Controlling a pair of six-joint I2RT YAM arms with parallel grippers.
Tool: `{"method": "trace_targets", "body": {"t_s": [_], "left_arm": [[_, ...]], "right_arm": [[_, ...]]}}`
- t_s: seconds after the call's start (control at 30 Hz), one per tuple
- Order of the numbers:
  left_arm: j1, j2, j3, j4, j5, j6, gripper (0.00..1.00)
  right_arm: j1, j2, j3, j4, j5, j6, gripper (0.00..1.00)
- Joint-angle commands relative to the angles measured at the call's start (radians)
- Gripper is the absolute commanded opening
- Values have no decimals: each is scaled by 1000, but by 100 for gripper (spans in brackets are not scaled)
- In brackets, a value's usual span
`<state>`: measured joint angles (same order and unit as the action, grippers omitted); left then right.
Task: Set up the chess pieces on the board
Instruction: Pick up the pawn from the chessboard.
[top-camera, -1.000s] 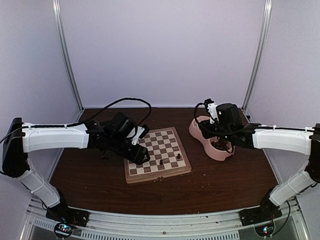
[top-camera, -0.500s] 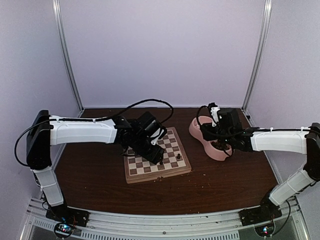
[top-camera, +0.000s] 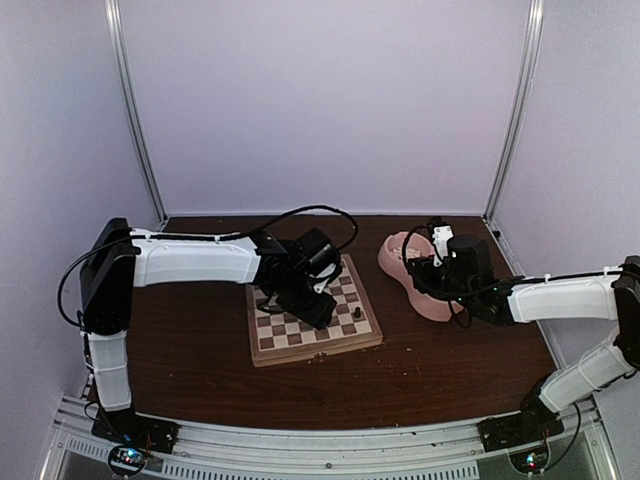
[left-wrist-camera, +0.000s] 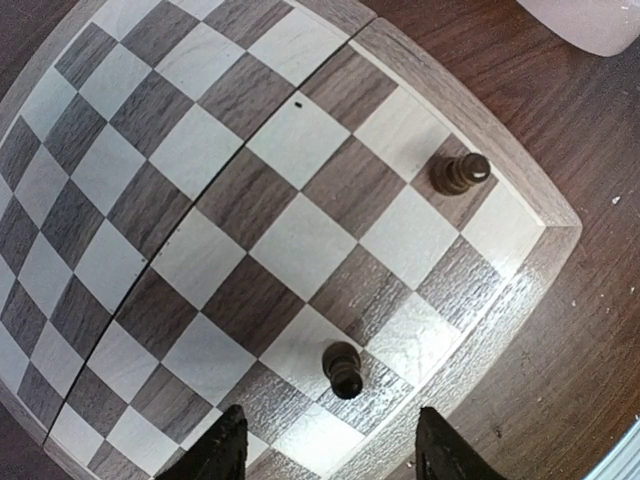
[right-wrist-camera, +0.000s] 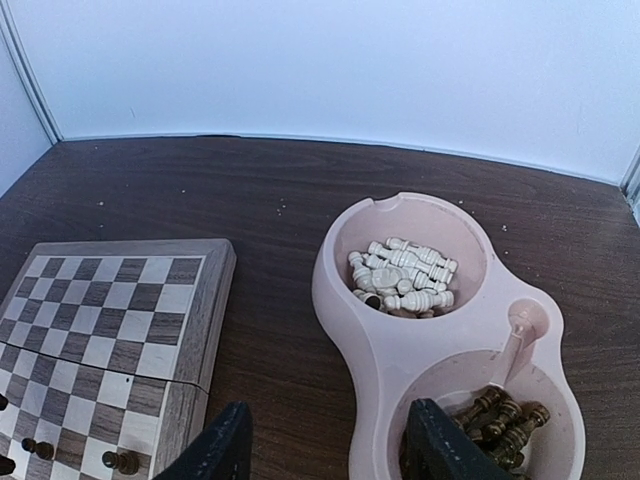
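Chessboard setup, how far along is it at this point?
Barely started. Done: only a few dark pieces stand on the board, near one edge. In hand: nothing; the left gripper is open and empty over those pieces, the right gripper open and empty above the pink bowl. To do: nearly everything, the cream pieces in one compartment and a heap of dark ones in the other.

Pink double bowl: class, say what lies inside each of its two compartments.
In the pink double bowl, the far compartment holds cream-white pieces. The near one holds dark pieces, partly covered by the right fingers, so no count.
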<state>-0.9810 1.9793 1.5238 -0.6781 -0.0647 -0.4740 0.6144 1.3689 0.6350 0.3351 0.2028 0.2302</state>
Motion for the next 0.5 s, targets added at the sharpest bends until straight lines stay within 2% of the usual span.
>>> {"method": "trace_targets", "body": {"t_s": [0.0, 0.2, 0.47], "left_arm": [[-2, 41, 55, -35, -15, -19, 55], [-11, 77, 99, -47, -17, -27, 53], [-17, 108, 130, -76, -39, -30, 38]], "right_arm": [[-6, -20, 7, 30, -12, -19, 55], [-6, -25, 7, 29, -16, -32, 55], [-6, -37, 3, 25, -16, -40, 56]]}}
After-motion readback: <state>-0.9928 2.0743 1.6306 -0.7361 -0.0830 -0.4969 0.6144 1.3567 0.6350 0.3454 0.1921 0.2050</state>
